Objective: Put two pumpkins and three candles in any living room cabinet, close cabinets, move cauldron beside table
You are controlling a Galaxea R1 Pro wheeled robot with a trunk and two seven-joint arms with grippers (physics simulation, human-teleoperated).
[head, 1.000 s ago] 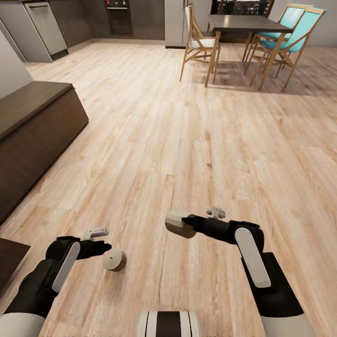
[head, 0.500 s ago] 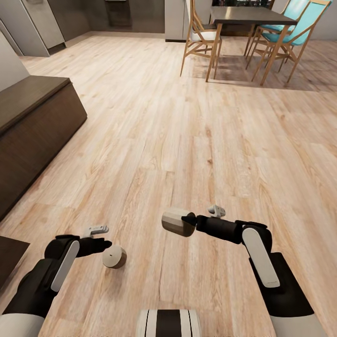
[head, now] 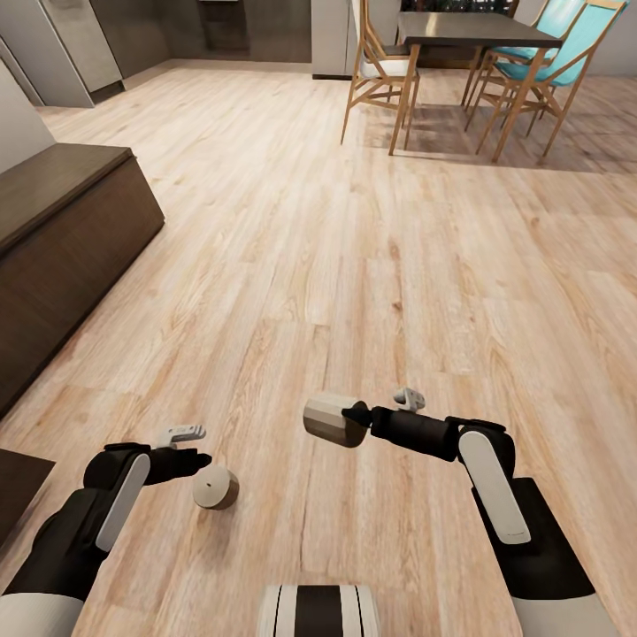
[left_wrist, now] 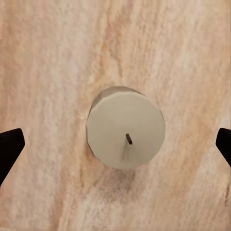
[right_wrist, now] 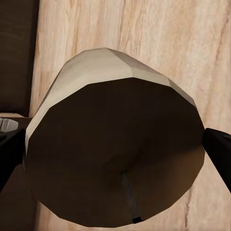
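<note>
**One candle held, one on the floor**

The right gripper (head: 354,418) pinches a candle (head: 330,421) on its side, above the floor (head: 372,265); in the right wrist view this held candle (right_wrist: 115,149) sits between both fingertips, wick end toward the camera. The left gripper (head: 199,458) hangs just beside the second candle (head: 216,488), which stands upright on the planks. In the left wrist view its fingers (left_wrist: 9,149) are spread wide on either side of that candle (left_wrist: 126,127), touching nothing. The cabinet (head: 62,230) runs along the left edge, its end corner well apart from both arms. Open planks stretch ahead to the table (head: 478,31) and chairs (head: 540,66) far off.
</note>
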